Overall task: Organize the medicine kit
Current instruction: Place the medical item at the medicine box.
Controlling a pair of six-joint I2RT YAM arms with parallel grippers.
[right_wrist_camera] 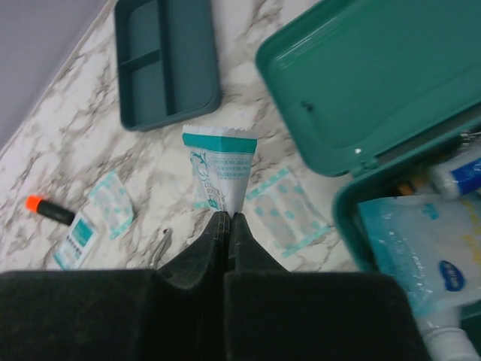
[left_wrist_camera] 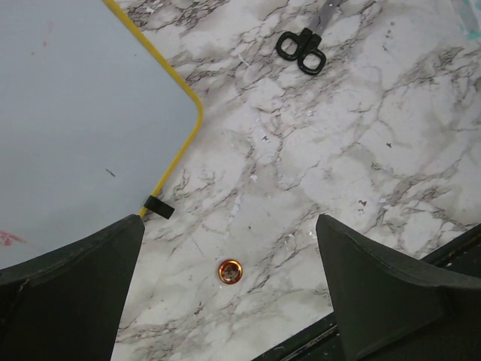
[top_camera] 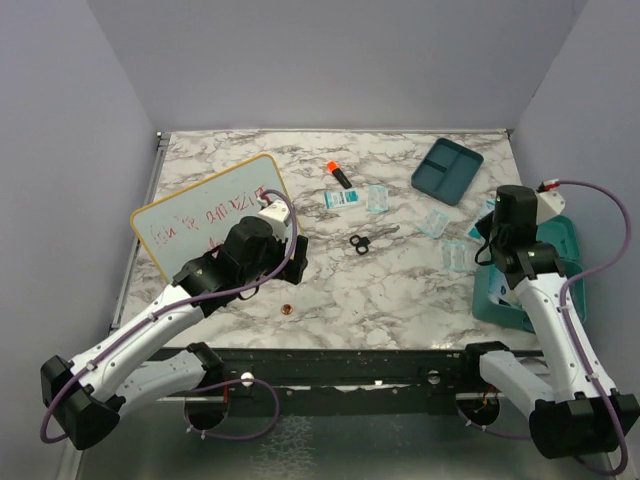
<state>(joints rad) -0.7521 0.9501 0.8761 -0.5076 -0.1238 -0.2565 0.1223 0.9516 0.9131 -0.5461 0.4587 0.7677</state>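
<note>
Robot lab test cell: plain lilac walls (top_camera: pixel 330 60) box in a marble-print surface (top_camera: pixel 400 290). Left arm (top_camera: pixel 150 335) and right arm (top_camera: pixel 555 330) are bolted to a black rail (top_camera: pixel 340 365), trailing purple cables (top_camera: pixel 590 184).

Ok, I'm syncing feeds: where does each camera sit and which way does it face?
Top external: above and behind the arms, looking down on the table; left arm and right arm show.
Left wrist: on that arm, facing down at whiteboard and scissors; open left gripper below.
Right wrist: facing down at tray; right gripper shut on sachet.
Shared: scissors, in top and left wrist.
</note>
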